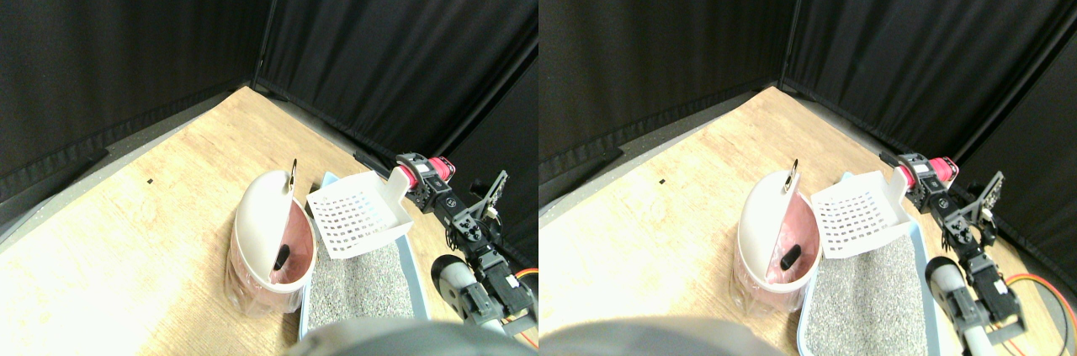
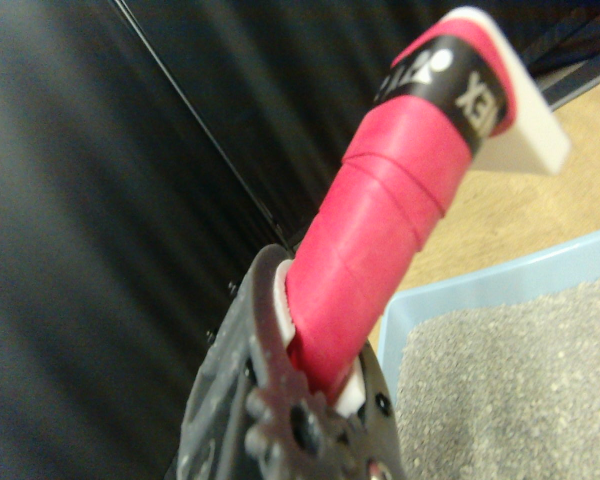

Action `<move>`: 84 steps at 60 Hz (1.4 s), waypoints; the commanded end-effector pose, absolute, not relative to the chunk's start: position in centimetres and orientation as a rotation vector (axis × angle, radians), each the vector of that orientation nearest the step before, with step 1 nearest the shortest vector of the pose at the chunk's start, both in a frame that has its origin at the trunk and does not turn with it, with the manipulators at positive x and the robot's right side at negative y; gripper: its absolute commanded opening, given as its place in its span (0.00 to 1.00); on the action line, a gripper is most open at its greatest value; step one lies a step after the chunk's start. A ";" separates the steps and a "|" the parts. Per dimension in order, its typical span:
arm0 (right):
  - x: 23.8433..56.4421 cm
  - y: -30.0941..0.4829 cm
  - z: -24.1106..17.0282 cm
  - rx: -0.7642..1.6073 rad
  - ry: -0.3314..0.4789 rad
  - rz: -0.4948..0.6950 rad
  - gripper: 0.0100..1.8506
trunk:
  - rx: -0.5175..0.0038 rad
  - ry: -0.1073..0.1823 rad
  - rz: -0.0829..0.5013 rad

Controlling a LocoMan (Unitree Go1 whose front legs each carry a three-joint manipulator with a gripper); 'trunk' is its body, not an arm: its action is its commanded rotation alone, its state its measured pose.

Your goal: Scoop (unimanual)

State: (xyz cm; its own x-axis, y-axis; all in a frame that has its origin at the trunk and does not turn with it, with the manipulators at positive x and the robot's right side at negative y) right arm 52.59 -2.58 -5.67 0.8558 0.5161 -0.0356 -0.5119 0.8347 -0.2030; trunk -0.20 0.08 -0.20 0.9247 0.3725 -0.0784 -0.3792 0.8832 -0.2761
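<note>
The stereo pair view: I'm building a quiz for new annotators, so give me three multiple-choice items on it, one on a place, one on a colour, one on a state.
1. Where is the scoop?
A. over the tray's far end
B. inside the bin
C. flat on the floor

2. What colour is the handle wrap?
A. blue
B. pink-red
C. green

3. What is in the bin?
A. litter to the brim
B. nothing
C. one dark lump

Key: 1 A, it hangs above the blue tray of grey litter. 2 B, the wrist view shows it. 3 C, a dark lump lies against the pink liner.
</note>
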 end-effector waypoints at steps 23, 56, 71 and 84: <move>53.6 -8.6 -6.8 0.041 -0.134 0.387 0.02 | -0.216 0.052 0.290; 52.4 -16.4 -10.4 0.186 -0.185 0.171 0.02 | -0.136 0.069 0.155; 51.5 -18.5 -12.6 0.254 -0.154 0.096 0.02 | -0.113 0.078 0.106; 51.2 -19.4 -14.6 0.289 -0.129 0.073 0.02 | -0.104 0.083 0.087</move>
